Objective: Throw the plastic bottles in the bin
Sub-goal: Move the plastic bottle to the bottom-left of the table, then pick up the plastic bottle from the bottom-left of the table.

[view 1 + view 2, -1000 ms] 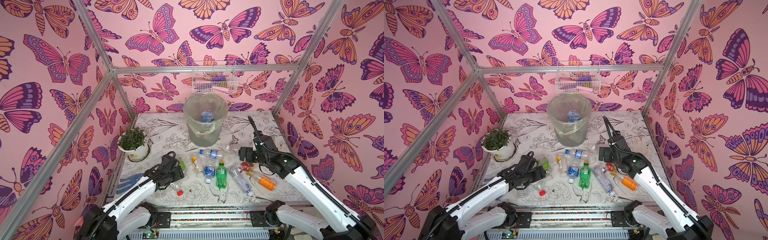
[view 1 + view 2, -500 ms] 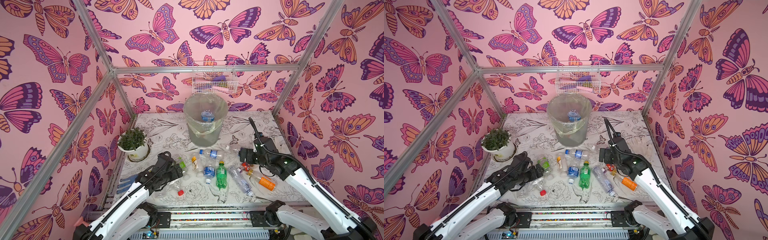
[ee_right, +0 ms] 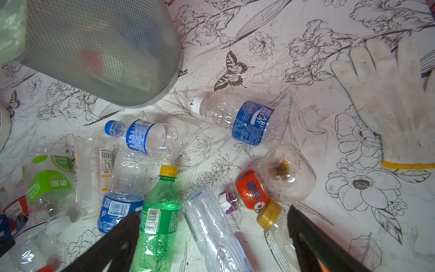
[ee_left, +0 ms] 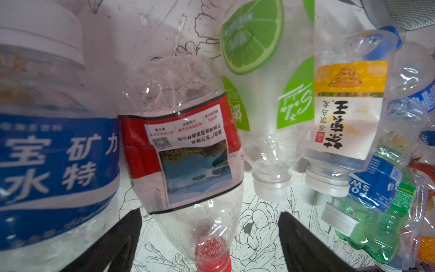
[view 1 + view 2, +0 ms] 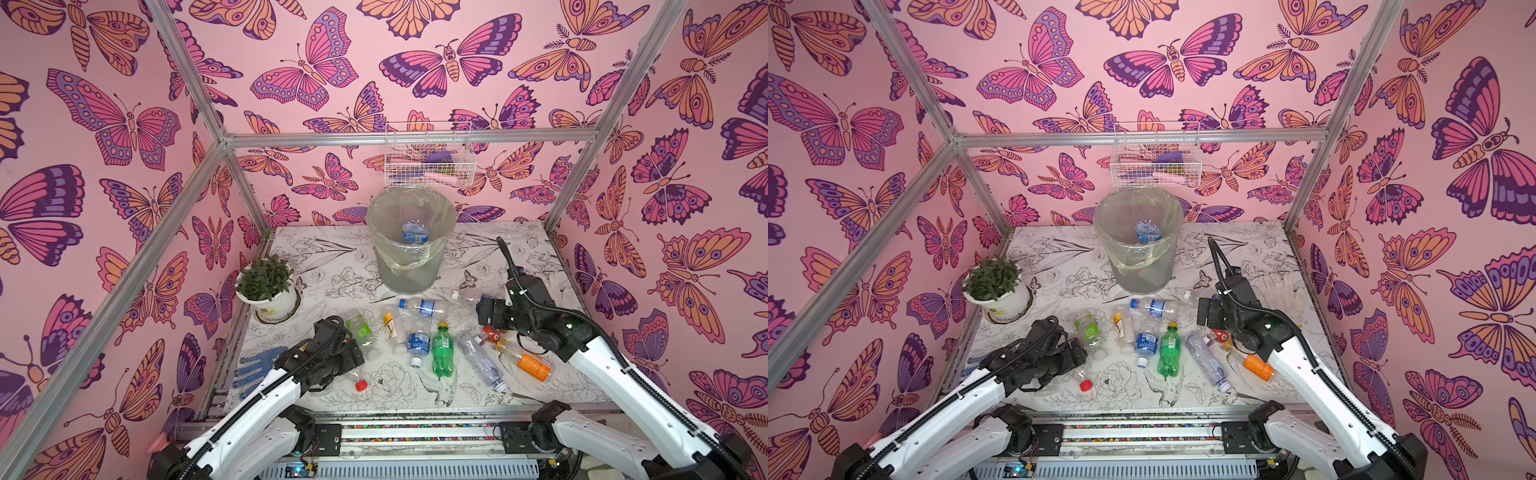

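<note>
Straddling the red-labelled bottle [image 4: 186, 150], my left fingers [image 4: 127, 235] are spread wide and pinch nothing; one stands on each side of its neck, above the red cap. The bottle lies flat on the desk [image 5: 332, 257] at the near left edge of the plastic bottles [image 5: 417, 340], which are scattered in front of the bin [image 5: 405, 270]. Its cap end is toward my wrist and its base points away, so its long axis runs roughly along my reach. I judge that my closing line crosses it squarely, as it should. Whether my tips already touch the plastic I cannot tell. The left arm is clearly the nearer one. My right fingers [image 3: 117, 235] are equally spread and hold nothing; they hang over the other side of the pile, to the right of a green bottle [image 3: 160, 212], well apart from the red-labelled one. The tight spot is on one flank, where a blue-labelled bottle [image 4: 56, 153] lies just beside my target, so that finger has only a narrow gap to drop into. On the other flank a lime-labelled bottle [image 4: 259, 94] sits a little further off. The bin stands behind the pile, toward the back of the desk, and much taller than any bottle, so the carry looks to be forward and up over its rim.
</note>
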You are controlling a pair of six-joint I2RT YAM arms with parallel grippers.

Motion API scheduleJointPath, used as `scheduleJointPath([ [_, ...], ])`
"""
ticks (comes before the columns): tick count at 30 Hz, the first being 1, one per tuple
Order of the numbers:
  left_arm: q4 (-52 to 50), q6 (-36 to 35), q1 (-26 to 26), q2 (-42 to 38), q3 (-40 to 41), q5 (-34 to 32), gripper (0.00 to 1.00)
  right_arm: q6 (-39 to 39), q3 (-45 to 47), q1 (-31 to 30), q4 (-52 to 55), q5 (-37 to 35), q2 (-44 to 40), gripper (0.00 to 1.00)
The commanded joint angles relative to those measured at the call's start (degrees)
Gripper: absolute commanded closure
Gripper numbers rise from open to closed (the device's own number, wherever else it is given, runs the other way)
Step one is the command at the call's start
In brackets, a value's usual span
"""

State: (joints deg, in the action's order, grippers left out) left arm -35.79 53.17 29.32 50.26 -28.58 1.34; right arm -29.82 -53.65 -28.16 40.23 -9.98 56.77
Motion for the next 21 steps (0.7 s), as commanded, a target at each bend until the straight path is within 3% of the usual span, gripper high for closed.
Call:
scheduleJointPath([
  [1,1.16,1.63,0.21,1.06,1.23,0.83,0.07,-0.7,0.21,0.39,-0.32,0.05,-0.87,0.01],
  [21,8.32,1.64,0.21,9.47,1.85,2.49,0.08,-1.0,0.74,0.39,-0.3,-0.38,-1.14,0.01],
])
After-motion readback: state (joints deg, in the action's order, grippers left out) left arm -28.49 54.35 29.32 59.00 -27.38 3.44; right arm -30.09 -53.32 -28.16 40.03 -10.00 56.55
